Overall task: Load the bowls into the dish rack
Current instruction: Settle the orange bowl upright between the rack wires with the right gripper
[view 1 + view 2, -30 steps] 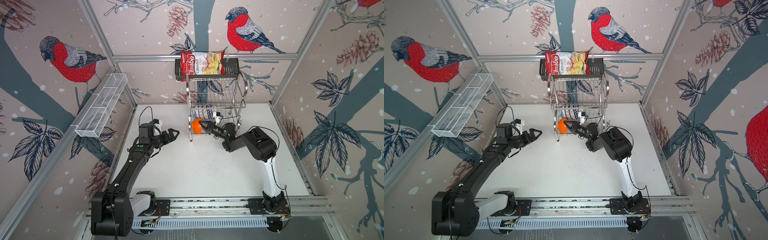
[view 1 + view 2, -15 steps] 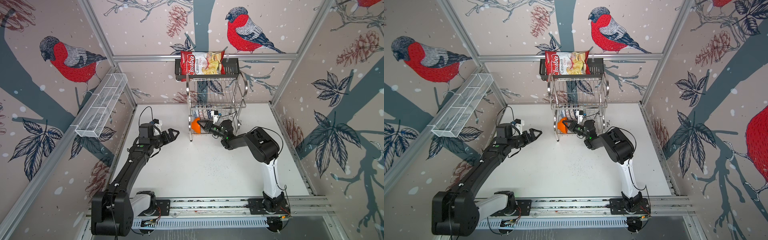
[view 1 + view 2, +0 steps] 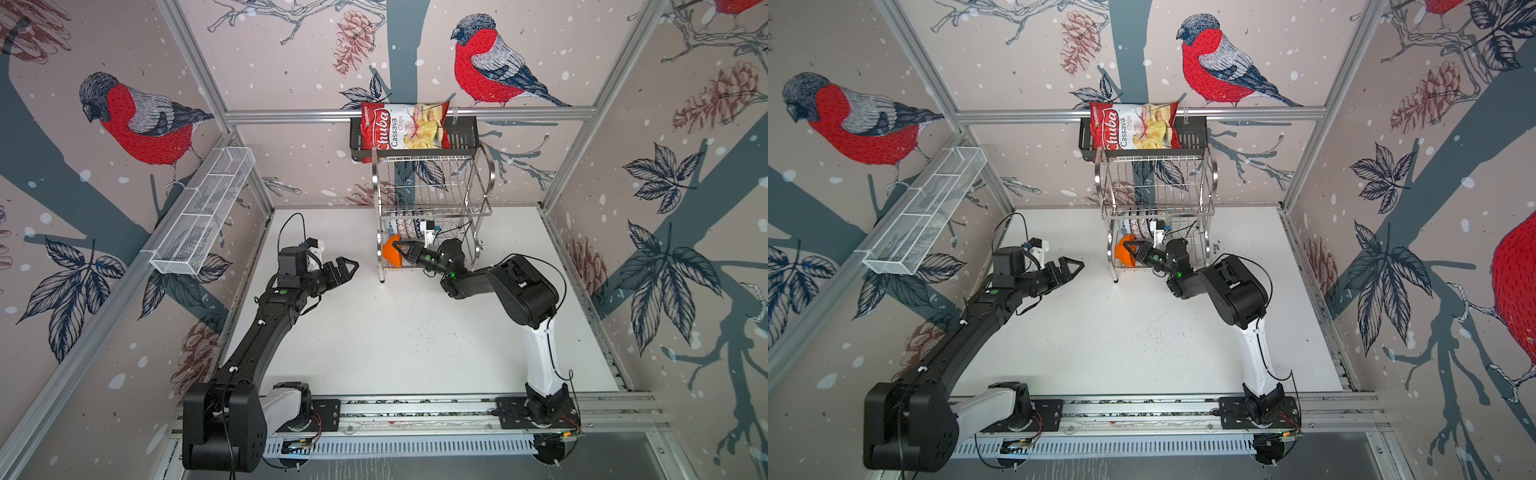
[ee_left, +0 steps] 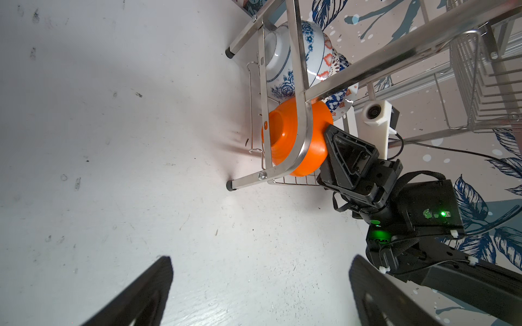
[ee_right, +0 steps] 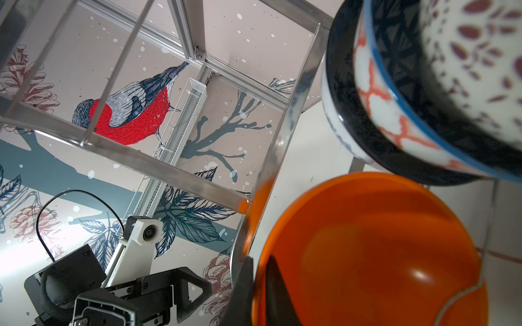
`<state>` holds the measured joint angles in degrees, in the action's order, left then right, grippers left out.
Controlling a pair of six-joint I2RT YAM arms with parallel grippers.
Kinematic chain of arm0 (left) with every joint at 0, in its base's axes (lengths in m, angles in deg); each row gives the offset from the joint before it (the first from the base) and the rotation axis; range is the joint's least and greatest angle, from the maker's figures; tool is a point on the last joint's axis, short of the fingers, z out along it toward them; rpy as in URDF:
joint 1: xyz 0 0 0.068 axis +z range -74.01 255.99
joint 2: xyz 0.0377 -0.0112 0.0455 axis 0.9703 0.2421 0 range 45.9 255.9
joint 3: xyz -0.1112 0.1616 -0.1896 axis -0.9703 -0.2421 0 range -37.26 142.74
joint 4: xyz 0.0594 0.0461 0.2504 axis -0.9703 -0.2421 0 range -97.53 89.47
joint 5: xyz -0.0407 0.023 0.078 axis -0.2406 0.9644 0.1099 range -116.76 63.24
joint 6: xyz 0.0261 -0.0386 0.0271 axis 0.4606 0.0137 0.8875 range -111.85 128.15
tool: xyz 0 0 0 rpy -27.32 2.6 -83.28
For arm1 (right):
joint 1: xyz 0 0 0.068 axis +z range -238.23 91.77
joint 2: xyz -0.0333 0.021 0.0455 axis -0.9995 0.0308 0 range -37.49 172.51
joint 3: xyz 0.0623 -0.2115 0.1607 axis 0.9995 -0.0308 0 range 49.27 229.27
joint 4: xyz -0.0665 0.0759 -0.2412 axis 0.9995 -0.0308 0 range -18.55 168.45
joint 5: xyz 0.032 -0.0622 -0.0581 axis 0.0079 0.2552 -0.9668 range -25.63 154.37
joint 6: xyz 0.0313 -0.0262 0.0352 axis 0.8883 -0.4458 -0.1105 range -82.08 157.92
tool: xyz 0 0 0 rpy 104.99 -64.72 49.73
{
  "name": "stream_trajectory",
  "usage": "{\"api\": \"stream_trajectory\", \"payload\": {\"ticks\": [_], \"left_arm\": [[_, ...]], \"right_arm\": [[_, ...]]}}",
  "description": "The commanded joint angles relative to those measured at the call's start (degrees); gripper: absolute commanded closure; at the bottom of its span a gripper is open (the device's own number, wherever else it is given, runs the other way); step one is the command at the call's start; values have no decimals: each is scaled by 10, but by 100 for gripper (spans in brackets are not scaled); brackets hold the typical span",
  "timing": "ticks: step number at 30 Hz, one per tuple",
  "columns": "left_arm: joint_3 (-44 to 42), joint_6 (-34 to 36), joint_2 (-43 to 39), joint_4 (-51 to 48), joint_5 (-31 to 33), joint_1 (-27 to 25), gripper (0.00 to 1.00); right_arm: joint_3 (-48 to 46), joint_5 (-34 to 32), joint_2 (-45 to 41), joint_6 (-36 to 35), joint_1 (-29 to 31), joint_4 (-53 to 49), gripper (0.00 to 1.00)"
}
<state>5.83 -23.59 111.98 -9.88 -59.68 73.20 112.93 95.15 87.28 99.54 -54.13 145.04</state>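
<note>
I had the right tool (image 5: 261, 285) pressed onto the rim of the plain glossy orange round bowl (image 4: 285, 132), with one finger inside the wall and one outside. The bowl stood on edge in the lower tier of the shiny steel-wire two-tier dish rack (image 3: 432, 183). It sat at the near end, just behind the rounded end frame, with its foot turned towards the left arm.

Further along the same tier stood the blue-floral white bowl (image 4: 278, 50) and other patterned bowls. The nearest was just beside the orange one, and I could not tell whether they touched.

I judged the orange bowl light and rigid, but its sheen suggested it was slippery. The thin rim seemed the only sensible hold, since the curved wall would likely have slid free. The neighbouring bowls looked like glazed ware, so a knock risked a chip.

The left tool (image 3: 347, 266) hung spread wide and empty over the white table (image 3: 374, 332), off to the rack's left.
</note>
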Motion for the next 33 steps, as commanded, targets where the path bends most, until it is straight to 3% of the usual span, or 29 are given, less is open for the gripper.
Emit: {"api": "stream_trajectory", "payload": {"ticks": [1, 19, 33], "left_arm": [[1, 3, 0, 22, -5, 1, 3], [0, 2, -1, 22, -5, 1, 3], [1, 3, -3, 22, -5, 1, 3]], "right_arm": [[0, -34, 5, -16, 2, -140, 87], [-7, -36, -27, -20, 2, -146, 74], [-15, -24, -45, -20, 4, -128, 51]]}}
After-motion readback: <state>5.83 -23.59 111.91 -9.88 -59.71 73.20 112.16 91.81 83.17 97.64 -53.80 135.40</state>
